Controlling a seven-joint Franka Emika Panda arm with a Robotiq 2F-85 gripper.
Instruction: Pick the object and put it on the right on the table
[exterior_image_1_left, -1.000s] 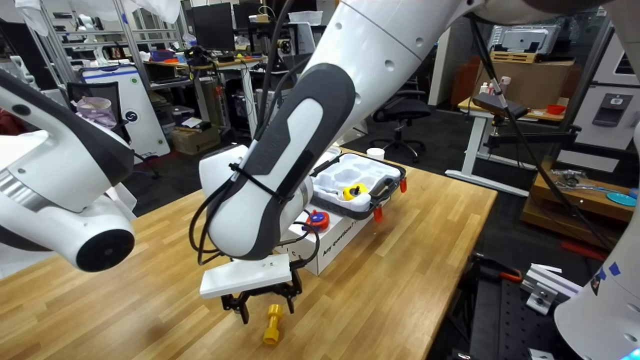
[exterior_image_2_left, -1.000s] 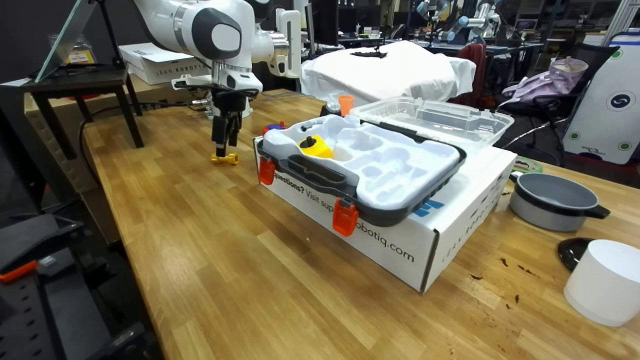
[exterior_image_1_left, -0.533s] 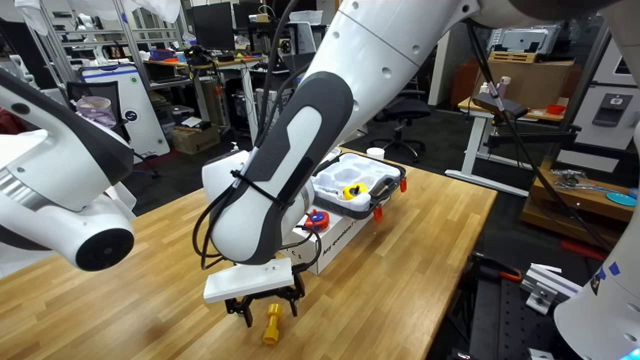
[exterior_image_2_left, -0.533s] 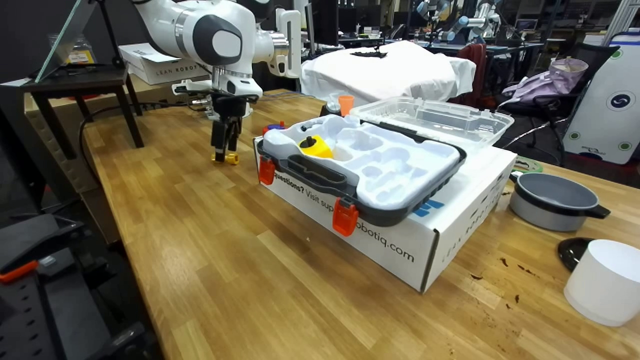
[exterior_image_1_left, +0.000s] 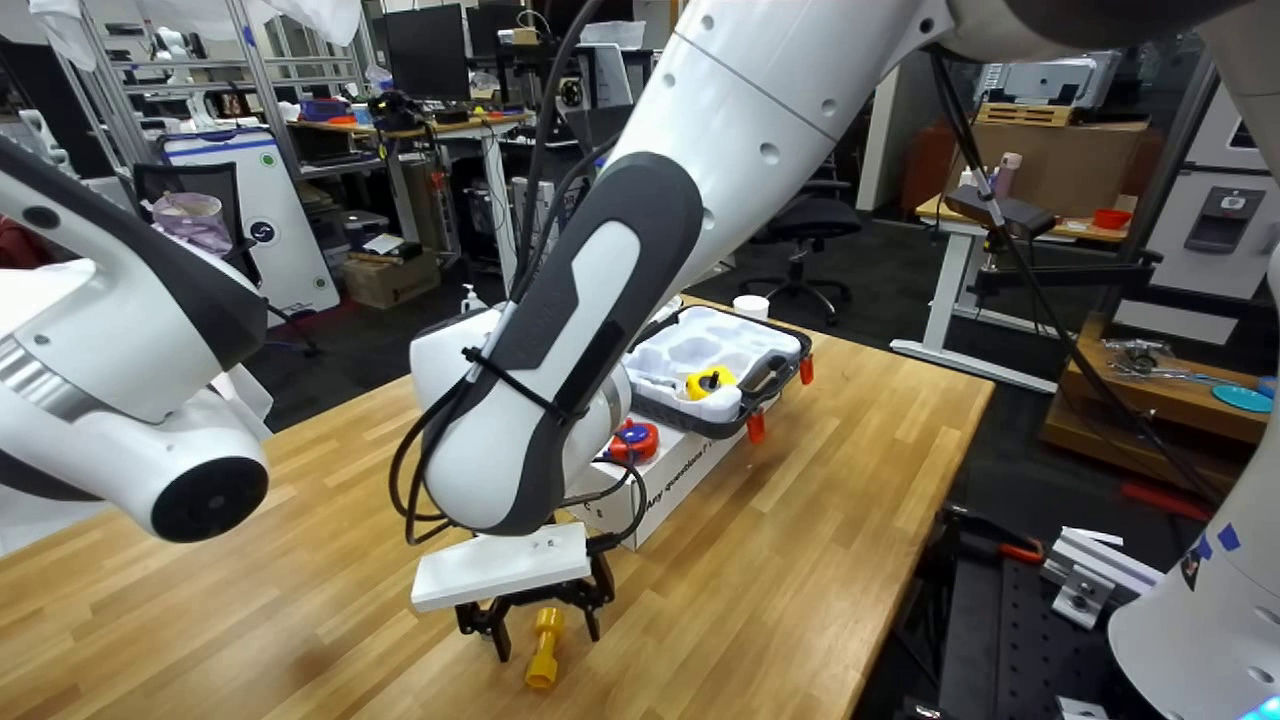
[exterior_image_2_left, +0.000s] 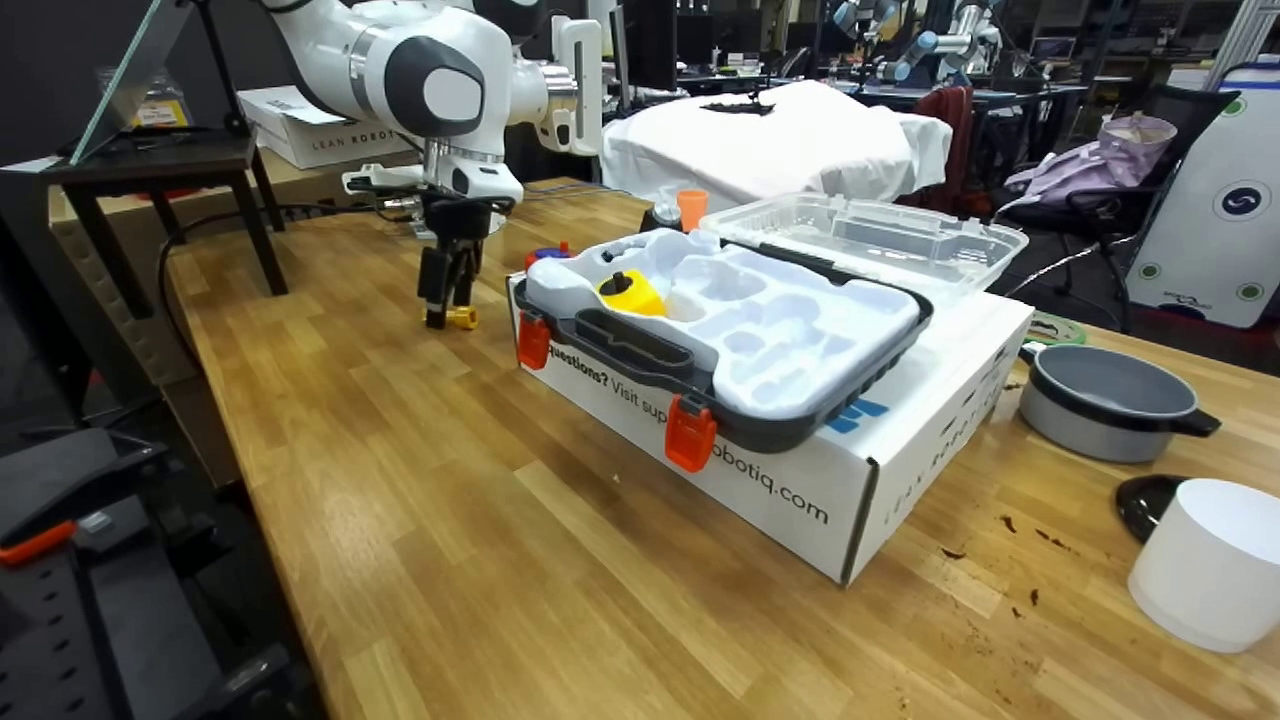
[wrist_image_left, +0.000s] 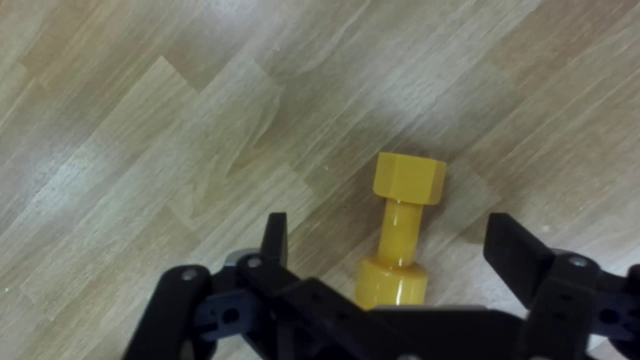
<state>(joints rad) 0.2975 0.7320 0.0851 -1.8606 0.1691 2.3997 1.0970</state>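
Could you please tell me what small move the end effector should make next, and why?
I would probably close the end effector on the yellow peg: in the wrist view, the open fingers stand on either side of the peg's narrow middle, and the peg lies on the table, ungripped. The fingers' exact height is hard to judge.

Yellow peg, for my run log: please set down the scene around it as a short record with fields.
Object: yellow peg, lying on its side on the wooden table
Hand: open, straddling the peg in the wrist view, with a gap on both sides
Grasp: not yet made
White box: on the table, an open case on top
In the case: yellow-and-black item
Beside the case: red-and-blue item, on the box
Elsewhere on the table: gray pan, white cup
Unclear: whether the hand touches the table
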